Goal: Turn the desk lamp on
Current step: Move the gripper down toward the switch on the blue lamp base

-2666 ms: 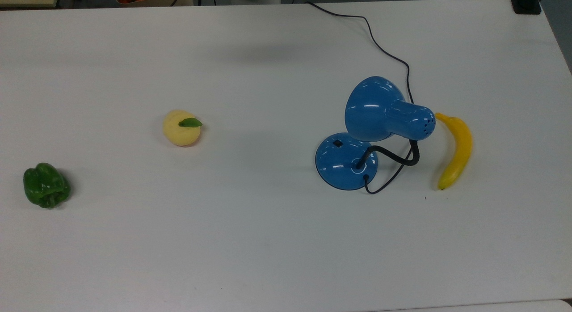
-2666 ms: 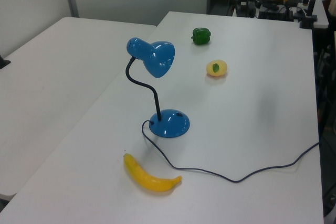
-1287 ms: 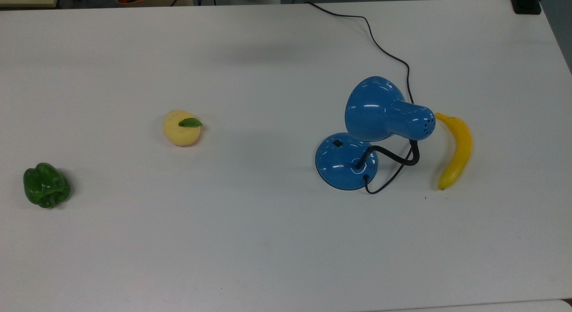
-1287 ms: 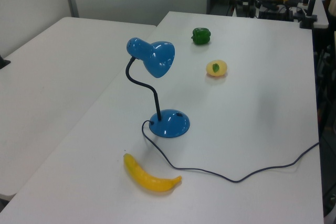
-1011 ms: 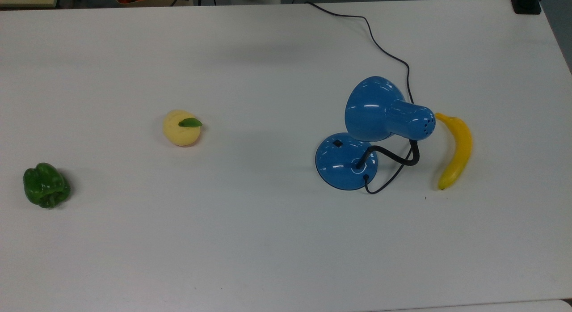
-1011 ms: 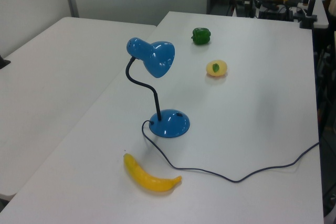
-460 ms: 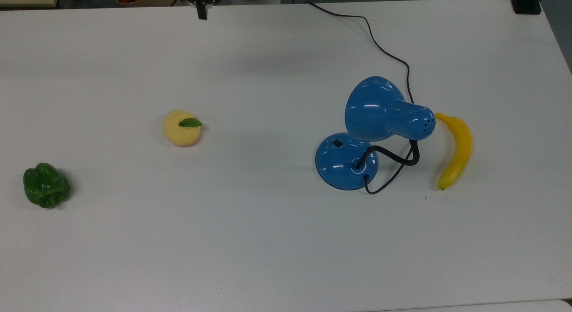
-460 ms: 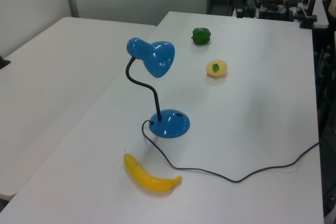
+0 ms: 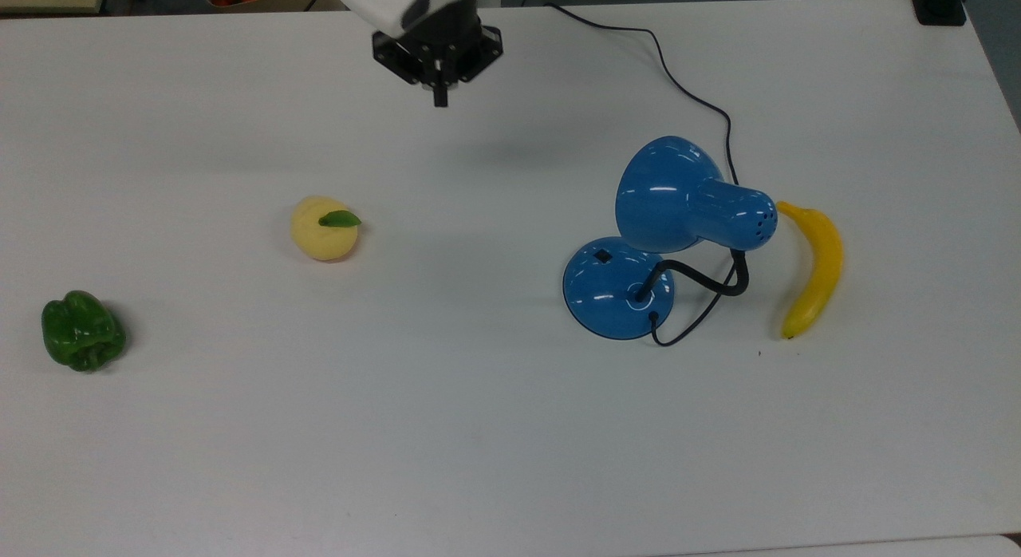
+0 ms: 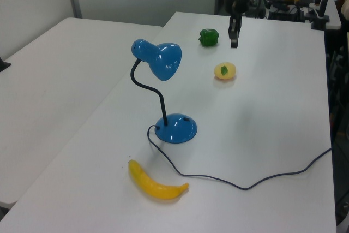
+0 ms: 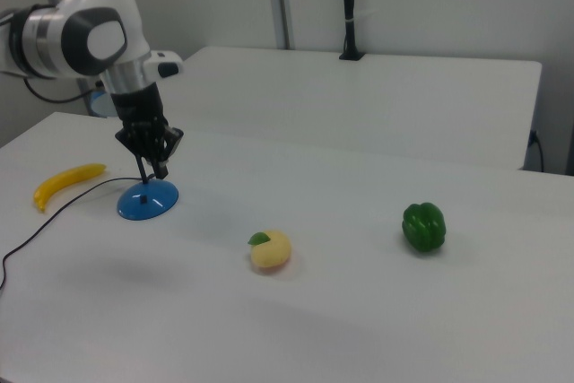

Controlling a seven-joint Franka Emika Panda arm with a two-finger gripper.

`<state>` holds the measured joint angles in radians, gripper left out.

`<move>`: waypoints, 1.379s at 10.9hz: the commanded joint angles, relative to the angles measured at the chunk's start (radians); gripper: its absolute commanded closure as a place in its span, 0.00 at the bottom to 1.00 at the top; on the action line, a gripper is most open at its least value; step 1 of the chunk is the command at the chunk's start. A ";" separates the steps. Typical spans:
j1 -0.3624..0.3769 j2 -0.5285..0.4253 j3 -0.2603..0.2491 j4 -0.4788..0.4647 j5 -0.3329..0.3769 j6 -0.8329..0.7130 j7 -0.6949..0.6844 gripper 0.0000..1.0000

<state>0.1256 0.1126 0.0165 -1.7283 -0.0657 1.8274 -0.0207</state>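
Observation:
The desk lamp stands on the white table; its blue shade (image 9: 670, 194) leans over the round blue base (image 9: 614, 290), which carries a small black switch (image 9: 603, 255). A black bendy neck (image 9: 702, 279) joins the two. My gripper (image 9: 439, 99) hangs above the table, well off toward the top view's upper left of the lamp, fingers shut with nothing between them. In the left view the gripper (image 10: 233, 41) hovers beyond the lamp (image 10: 161, 59), near the pepper. In the right view the gripper (image 11: 160, 170) overlaps the lamp base (image 11: 147, 201).
A banana (image 9: 814, 270) lies just to the top view's right of the lamp. A yellow fruit with a green leaf (image 9: 324, 228) and a green pepper (image 9: 82, 331) lie to its left. The lamp's black cord (image 9: 686, 90) runs to the table's far edge.
The arm has come in from the top view's upper edge and moved down and right over the table toward the lamp. The lamp and the fruit have not moved.

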 commanded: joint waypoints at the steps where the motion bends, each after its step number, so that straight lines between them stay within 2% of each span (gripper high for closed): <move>1: 0.049 0.054 0.002 -0.030 -0.002 0.110 -0.022 1.00; 7: 0.172 0.197 0.003 -0.030 0.000 0.346 -0.016 1.00; 10: 0.177 0.248 0.022 -0.030 0.000 0.487 -0.016 1.00; 15: 0.180 0.297 0.043 -0.030 0.000 0.572 -0.016 1.00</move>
<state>0.3052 0.3928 0.0506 -1.7496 -0.0658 2.3444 -0.0248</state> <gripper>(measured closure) 0.991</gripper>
